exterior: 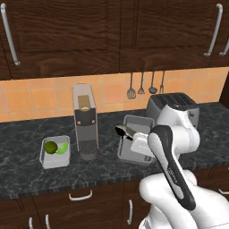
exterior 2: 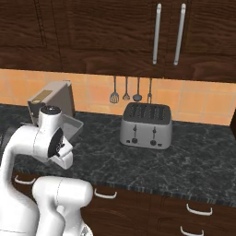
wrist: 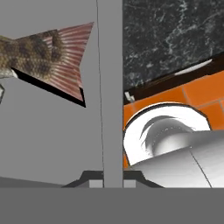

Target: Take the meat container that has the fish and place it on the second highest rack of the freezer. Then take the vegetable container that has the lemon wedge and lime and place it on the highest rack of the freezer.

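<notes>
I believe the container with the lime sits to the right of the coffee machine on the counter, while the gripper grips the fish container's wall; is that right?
Not quite: in the left base view the container with the lime sits to the left of the coffee machine, not the right. The rest holds: the hand view shows the gripper astride the wall of the fish container, with the fish inside.
</notes>
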